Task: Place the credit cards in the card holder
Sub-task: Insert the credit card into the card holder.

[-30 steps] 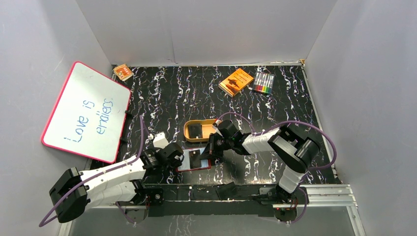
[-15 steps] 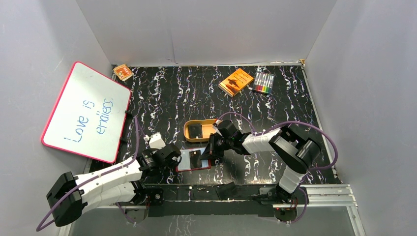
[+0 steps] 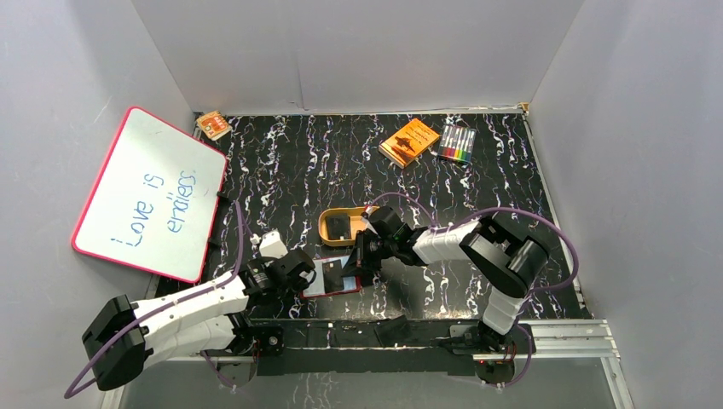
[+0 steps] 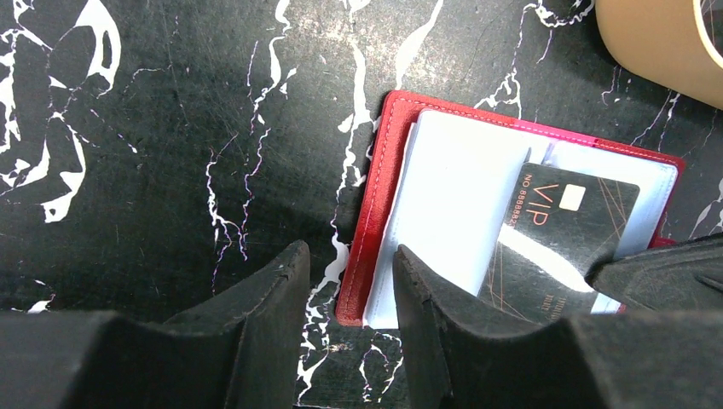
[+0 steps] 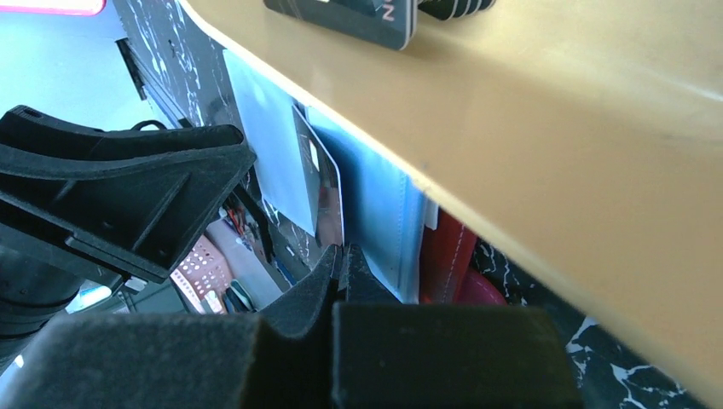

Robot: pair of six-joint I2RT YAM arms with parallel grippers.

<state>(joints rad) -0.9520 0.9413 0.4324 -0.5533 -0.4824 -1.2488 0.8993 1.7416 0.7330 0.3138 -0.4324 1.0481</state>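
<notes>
One dark red leather-look folding card holder [image 4: 373, 200] lies open on the black marble-pattern table [image 4: 128, 170], pale blue-grey pockets facing up, just beside one tan oval tray [image 3: 325, 228].

One black credit card with "VIP" in copper lettering [image 4: 558, 234] sits tilted across the holder's right-hand pocket, mostly on top of it. Can't tell if any edge is actually tucked in.

The right gripper [image 5: 341, 254] has its two fingers pinched together on that VIP card's edge, no gap showing in the right wrist view.

The left gripper [image 4: 349, 256] is down low at the holder's left edge. Its jaws are narrowly apart and hold nothing: one finger is over bare table, the other over the red border and pale lining.

The tray has at least two more dark cards [image 5: 358, 15] in it. They overlap, so no exact count from me.

Further back there's one orange box [image 3: 409, 141], one pack of coloured markers [image 3: 457, 143] just beside it, and one pink-framed whiteboard [image 3: 152, 194] leaning at the left wall.
</notes>
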